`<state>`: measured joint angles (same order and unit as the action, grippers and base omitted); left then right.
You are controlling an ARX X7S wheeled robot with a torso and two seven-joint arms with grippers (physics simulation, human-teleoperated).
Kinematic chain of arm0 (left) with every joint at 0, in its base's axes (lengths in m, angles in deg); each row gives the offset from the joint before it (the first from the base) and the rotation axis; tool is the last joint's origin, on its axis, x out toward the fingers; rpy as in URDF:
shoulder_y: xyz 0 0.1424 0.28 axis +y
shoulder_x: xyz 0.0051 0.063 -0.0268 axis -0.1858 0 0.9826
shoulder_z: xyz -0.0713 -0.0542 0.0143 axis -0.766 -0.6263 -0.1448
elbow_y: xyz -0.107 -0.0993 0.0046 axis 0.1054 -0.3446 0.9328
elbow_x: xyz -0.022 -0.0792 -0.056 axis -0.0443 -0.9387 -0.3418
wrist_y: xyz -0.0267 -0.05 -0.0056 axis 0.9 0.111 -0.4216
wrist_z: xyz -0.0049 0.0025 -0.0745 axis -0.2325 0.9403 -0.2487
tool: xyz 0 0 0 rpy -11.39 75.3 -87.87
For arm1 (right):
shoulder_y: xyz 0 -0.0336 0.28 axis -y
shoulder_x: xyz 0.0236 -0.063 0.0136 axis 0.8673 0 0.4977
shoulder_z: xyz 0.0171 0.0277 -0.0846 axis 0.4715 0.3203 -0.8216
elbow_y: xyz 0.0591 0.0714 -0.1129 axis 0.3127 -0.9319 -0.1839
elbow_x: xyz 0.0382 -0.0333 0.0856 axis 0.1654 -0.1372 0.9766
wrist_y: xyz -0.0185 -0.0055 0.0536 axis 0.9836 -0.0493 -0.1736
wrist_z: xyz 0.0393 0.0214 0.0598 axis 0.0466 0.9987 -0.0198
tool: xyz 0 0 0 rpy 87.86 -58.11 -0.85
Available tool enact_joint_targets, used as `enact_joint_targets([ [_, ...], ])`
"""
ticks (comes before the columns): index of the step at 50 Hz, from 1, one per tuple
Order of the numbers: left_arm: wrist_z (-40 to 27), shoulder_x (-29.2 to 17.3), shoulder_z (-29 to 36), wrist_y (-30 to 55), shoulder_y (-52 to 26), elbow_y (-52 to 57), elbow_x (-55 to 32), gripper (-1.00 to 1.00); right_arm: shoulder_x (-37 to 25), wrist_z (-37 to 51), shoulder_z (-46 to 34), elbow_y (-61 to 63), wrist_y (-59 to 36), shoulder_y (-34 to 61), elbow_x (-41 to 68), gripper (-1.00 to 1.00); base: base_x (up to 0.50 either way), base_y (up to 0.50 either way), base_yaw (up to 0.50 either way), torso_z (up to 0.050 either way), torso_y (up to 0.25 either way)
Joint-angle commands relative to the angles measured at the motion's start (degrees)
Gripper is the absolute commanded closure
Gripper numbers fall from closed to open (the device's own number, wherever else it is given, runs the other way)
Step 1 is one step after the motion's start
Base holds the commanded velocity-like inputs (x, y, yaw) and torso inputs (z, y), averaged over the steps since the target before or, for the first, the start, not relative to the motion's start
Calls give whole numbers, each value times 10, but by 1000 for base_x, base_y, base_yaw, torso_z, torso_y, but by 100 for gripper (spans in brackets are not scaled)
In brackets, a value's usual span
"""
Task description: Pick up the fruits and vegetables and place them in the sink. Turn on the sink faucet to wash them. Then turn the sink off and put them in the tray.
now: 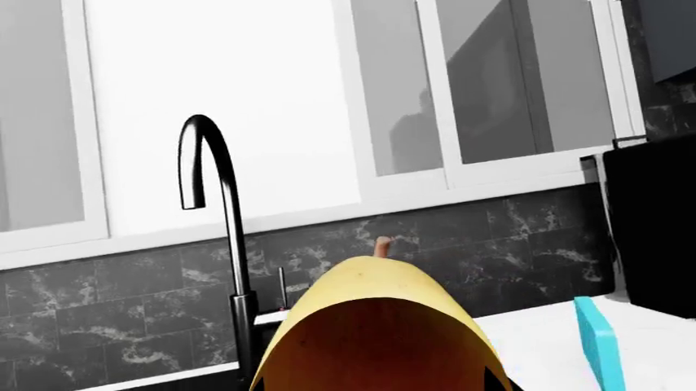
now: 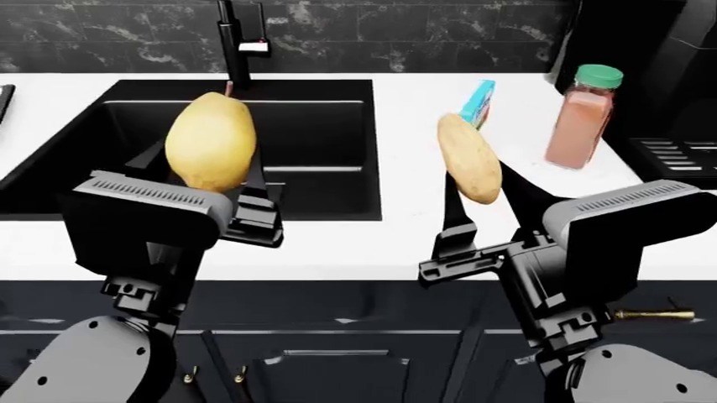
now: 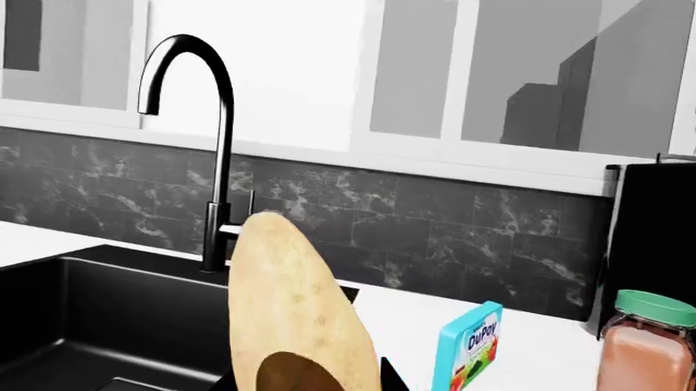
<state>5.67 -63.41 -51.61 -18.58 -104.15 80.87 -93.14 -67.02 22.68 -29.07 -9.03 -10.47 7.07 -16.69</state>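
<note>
Left gripper (image 2: pixel 213 197): jaws closed on the yellow fruit (image 2: pixel 210 141), held upright, stem up, above the near edge of the sink (image 2: pixel 336 180). Right gripper (image 2: pixel 479 206): jaws closed on the potato (image 2: pixel 468 158), upright, raised over the white countertop (image 2: pixel 448 235) right of the basin. Faucet (image 2: pixel 233 46) stands at the sink's back edge, behind the fruit. Teal packet (image 2: pixel 479 101) sits behind the potato; orange-filled bottle (image 2: pixel 583 117) further right, well apart from both grippers.
</note>
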Motion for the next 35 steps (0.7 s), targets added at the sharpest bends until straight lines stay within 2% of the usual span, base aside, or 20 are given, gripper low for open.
enact_joint_targets([
  [1,-19,1,-7,2,-2,3,-19,100,2,-1,4,1,-8,3,-14,100,4,500,0,0,0],
  [19,-15,-6,3,3,-3,8,-18,100,4,1,2,0,-12,5,-16,100,40,500,0,0,0],
  [35,-16,-9,6,5,-5,7,-21,100,3,-1,4,4,-7,4,-17,100,139,500,0,0,1],
])
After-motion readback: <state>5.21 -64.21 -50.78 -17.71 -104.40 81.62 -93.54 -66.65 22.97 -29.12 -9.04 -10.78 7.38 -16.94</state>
